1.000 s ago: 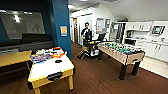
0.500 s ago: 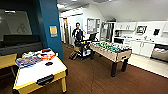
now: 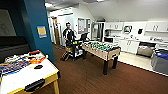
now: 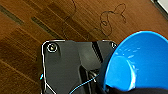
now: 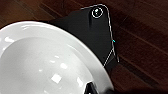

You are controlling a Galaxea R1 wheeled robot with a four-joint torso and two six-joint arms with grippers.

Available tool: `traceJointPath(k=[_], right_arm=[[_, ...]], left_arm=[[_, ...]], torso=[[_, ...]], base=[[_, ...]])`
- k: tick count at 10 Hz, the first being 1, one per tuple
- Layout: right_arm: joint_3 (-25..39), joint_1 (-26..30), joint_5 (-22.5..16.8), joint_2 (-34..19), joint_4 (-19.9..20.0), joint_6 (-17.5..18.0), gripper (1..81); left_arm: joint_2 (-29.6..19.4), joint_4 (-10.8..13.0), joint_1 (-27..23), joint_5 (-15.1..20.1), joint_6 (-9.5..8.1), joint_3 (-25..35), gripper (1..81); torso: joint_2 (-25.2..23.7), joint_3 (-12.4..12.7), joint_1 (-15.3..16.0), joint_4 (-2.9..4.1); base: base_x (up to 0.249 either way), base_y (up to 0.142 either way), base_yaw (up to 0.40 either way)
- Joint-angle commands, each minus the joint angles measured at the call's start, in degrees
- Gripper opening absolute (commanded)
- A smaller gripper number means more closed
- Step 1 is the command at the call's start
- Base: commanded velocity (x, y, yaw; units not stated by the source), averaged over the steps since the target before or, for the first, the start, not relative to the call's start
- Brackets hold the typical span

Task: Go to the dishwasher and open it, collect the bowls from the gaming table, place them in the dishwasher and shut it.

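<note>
A bright-blue bowl (image 4: 140,62) hangs tilted over the brown floor in the left wrist view, and my left gripper (image 4: 117,88) is shut on its rim. In the right wrist view a white bowl (image 5: 47,62) is carried the same way, with my right gripper (image 5: 92,88) shut on its edge. The gaming table (image 3: 27,78), white-topped with yellow edging and colourful game boxes, stands close at the near left. The dishwasher (image 3: 145,49) sits under the kitchen counter at the far right; its steel front seems to be tipped open.
A table-football table (image 3: 101,50) stands in the middle of the brown floor. A person (image 3: 68,35) stands behind a cart (image 3: 76,48) near it. A blue wall corner (image 3: 37,30) rises at the left. Grey bins (image 3: 160,60) stand at the right edge.
The whole head view has shifted: the camera turned right, so the gaming table and the table-football table slid left and the kitchen came further into view.
</note>
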Motion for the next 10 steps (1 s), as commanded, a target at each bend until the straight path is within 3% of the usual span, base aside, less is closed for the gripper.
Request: traceJointPath(k=[1,4,10], right_arm=[[-1.7,2.2,-2.0,0.9,-0.7,0.0,1.0],[-6.9,2.4,-1.9,4.8,-0.5,0.0,1.0],[-7.2,2.1,-1.9,5.5,0.2,0.6,1.0]], left_arm=[[0.6,0.6,-2.2,2.0,0.11,-3.4,1.0],[1.4,0.6,-2.3,2.4,0.11,-4.2,1.0],[2.4,0.7,-2.4,2.5,0.11,-5.4,1.0]], torso=[[0.0,0.0,0.0,0.00],[0.0,0.0,0.0,0.00],[0.0,0.0,0.0,0.00]], base=[[0.000,0.000,-0.267],[0.000,0.000,-0.267],[0.000,0.000,-0.267]])
